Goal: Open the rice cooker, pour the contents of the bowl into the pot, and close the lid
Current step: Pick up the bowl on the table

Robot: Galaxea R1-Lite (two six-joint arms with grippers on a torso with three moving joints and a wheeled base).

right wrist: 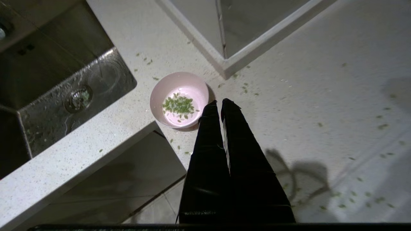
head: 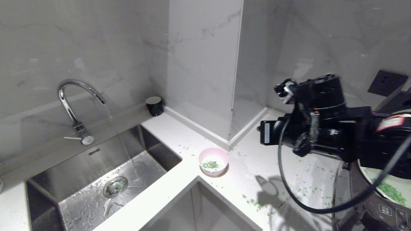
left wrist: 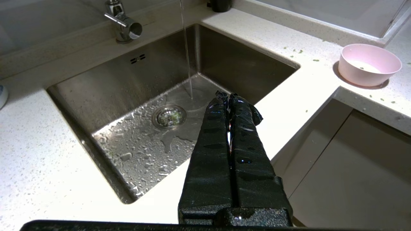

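right gripper (right wrist: pixel 218 103) (fingers together) hangs above the counter, right of the bowl (right wrist: pixel 179 98).

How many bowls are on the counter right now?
1. The pink bowl sits on the white counter at its inner corner, right of the sink, with green bits inside. Others may be hidden behind the right arm.

Wet steel sink (left wrist: pixel 224 64), speckled stone counter (head: pixel 179 141)
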